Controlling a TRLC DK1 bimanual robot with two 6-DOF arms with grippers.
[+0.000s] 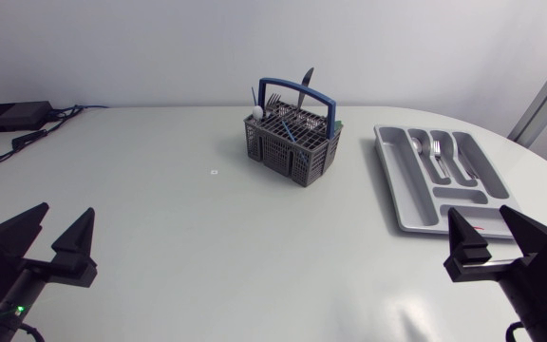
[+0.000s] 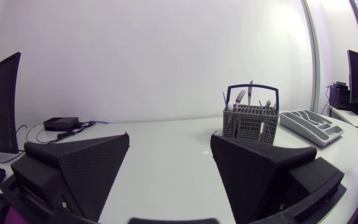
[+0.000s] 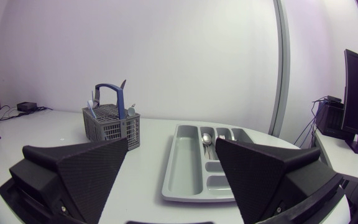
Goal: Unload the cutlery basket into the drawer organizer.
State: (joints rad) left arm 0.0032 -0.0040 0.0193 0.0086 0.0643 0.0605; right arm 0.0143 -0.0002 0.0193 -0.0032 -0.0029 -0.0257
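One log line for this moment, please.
left gripper open, empty | right gripper open, empty | grey cutlery basket with blue handle loaded | grey plastic drawer organizer holds metal spoon, metal forks

Grey lattice cutlery basket [image 1: 292,147] with blue handle [image 1: 299,93], standing upright mid-table and holding upright cutlery [image 1: 274,101]; well apart beside it, a flat grey drawer organizer [image 1: 403,185] with laid pieces [image 1: 438,158] in its compartments.

A pale, rounded table [image 1: 160,218] under soft even light stands before a plain white wall [image 1: 160,47].
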